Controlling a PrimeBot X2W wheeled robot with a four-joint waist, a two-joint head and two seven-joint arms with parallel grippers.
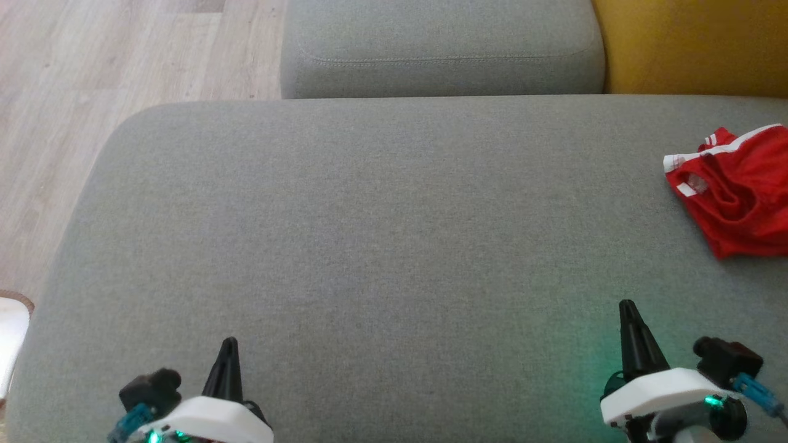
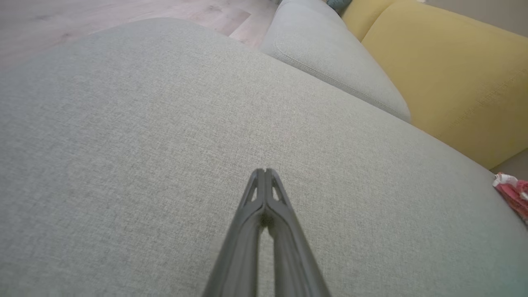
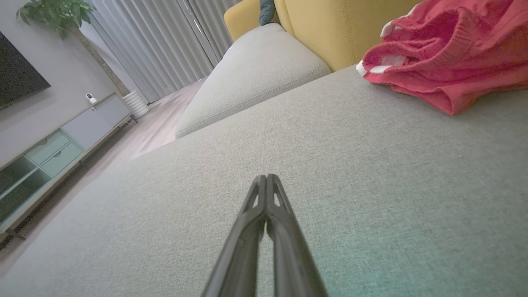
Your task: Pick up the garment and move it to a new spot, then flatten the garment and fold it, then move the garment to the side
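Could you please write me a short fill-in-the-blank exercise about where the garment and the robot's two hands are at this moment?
1. The crumpled garment lies toward the robot's ____ on the grey cushion.
2. The left hand and the right hand both have their fingers ____.
3. The sofa behind the garment is coloured ____.
Missing words: right; shut; yellow.

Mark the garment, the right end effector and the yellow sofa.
garment (image 1: 742, 197): head view, on its crumpled red middle.
right end effector (image 3: 266, 177): right wrist view, at its shut fingertips.
yellow sofa (image 1: 689, 43): head view, on its bare front face.
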